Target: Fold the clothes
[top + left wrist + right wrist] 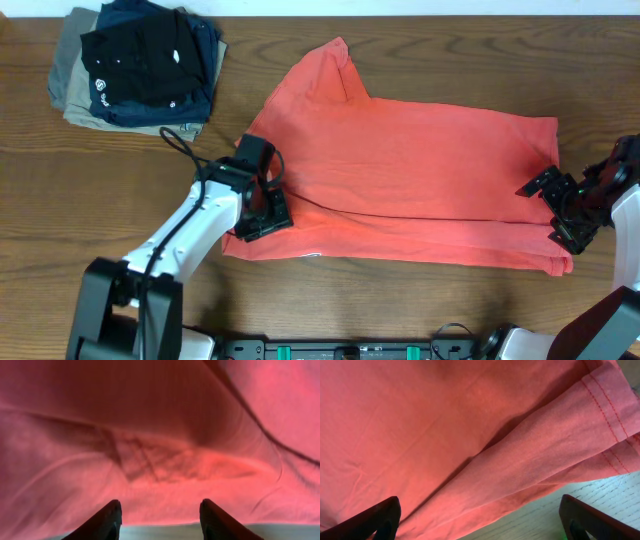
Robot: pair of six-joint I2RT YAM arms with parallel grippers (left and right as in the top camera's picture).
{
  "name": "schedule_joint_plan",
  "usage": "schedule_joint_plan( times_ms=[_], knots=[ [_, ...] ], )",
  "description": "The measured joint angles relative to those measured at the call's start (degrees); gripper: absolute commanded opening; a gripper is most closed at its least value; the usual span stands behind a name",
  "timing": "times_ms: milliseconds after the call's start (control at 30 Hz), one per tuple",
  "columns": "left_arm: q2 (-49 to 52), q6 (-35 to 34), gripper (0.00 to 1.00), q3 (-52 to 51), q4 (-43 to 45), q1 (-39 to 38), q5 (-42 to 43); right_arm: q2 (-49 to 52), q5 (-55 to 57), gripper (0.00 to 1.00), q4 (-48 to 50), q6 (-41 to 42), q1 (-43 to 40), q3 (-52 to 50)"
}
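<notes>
The coral-red T-shirt (410,170) lies on the wooden table, folded lengthwise into a long band, one sleeve sticking up at the back left. No lettering shows. My left gripper (262,200) is open at the shirt's left end, its fingers over the cloth edge (160,490). My right gripper (562,208) is open wide at the shirt's right end, over the layered hem (530,460). Neither holds cloth.
A stack of folded garments, black (135,60) and navy (203,45) on khaki (72,80), sits at the back left corner. Bare wooden table (400,300) runs along the front, below the shirt.
</notes>
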Motion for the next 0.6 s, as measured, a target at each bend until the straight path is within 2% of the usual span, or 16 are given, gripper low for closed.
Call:
schedule_joint_plan(
  times_ms=[300, 600],
  knots=[
    [6.3, -2.4, 0.47, 0.0, 2.1, 0.0, -2.2, 0.0, 0.0, 0.99, 0.0, -1.9, 0.0, 0.0],
    [7.0, -3.2, 0.28, 0.1, 2.8, 0.0, -3.1, 0.0, 0.2, 0.99, 0.0, -2.1, 0.0, 0.0]
  ],
)
